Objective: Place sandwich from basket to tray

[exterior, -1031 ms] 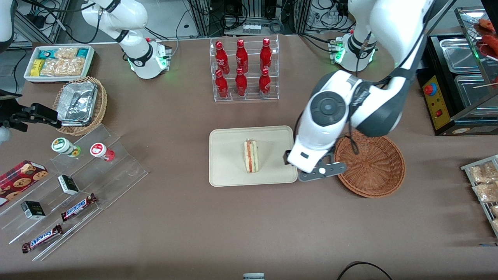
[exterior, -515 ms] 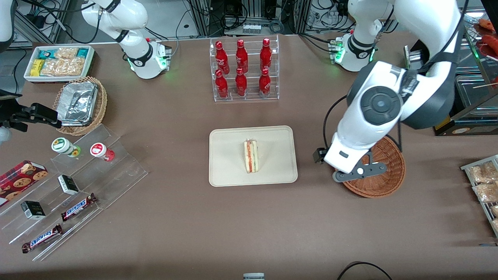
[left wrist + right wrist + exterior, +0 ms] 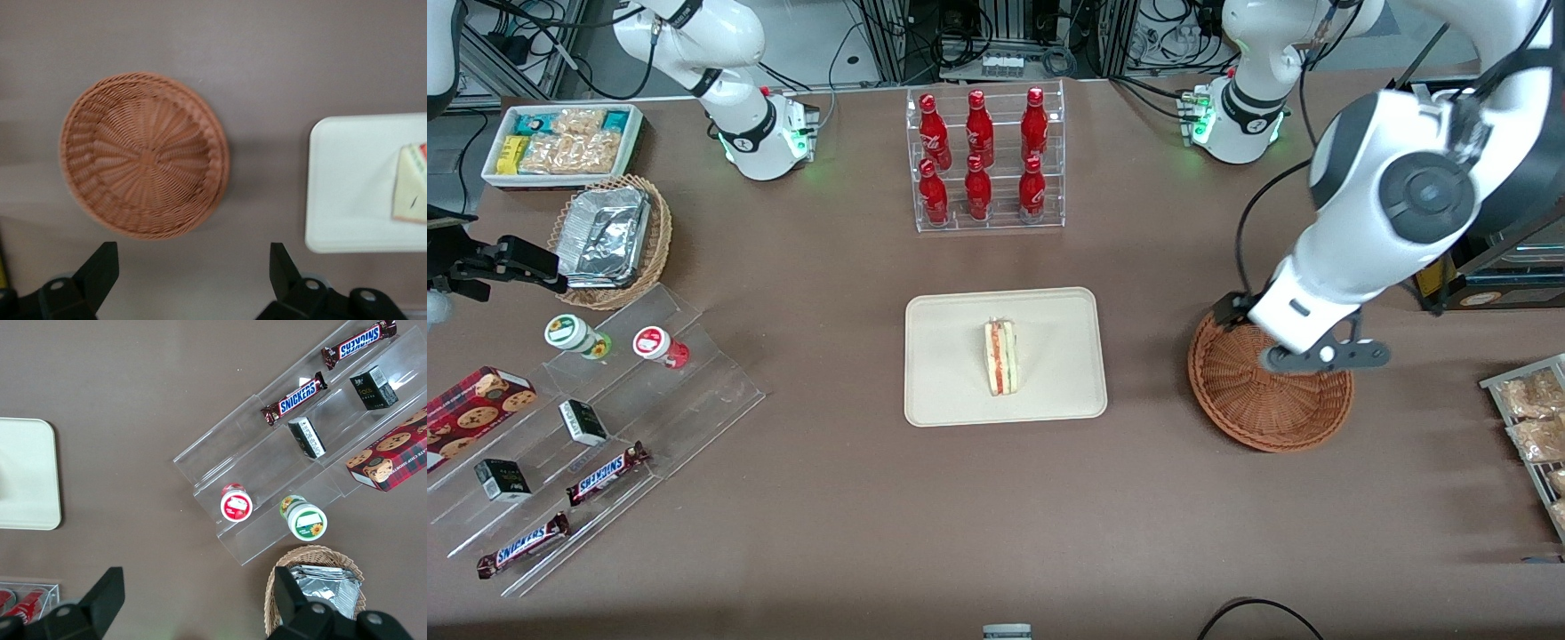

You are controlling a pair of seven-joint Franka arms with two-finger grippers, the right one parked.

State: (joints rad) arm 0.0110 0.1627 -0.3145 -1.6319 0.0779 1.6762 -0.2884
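The sandwich [image 3: 1000,357] lies on the cream tray [image 3: 943,320] at the table's middle, cut edge with red and green layers facing up. The reddish-brown basket [image 3: 1263,400] stands empty beside the tray, toward the working arm's end. The left arm's hand [image 3: 1303,311] hangs high over the basket's rim. In the left wrist view my gripper [image 3: 191,248] is open and empty, well above the table next to the basket [image 3: 143,153]. The tray [image 3: 340,187] and a corner of the sandwich [image 3: 410,187] show there too.
A clear rack of red bottles [image 3: 983,160] stands farther from the camera than the tray. A black appliance [image 3: 1449,231] and a rack of bagged snacks [image 3: 1529,418] flank the basket. A stepped acrylic shelf [image 3: 605,427], a foil-filled tan basket [image 3: 609,236] and a white snack bin [image 3: 560,142] lie toward the parked arm's end.
The left arm has swung from the tray's edge across the basket toward the working arm's end and risen. The sandwich has stayed on the tray.
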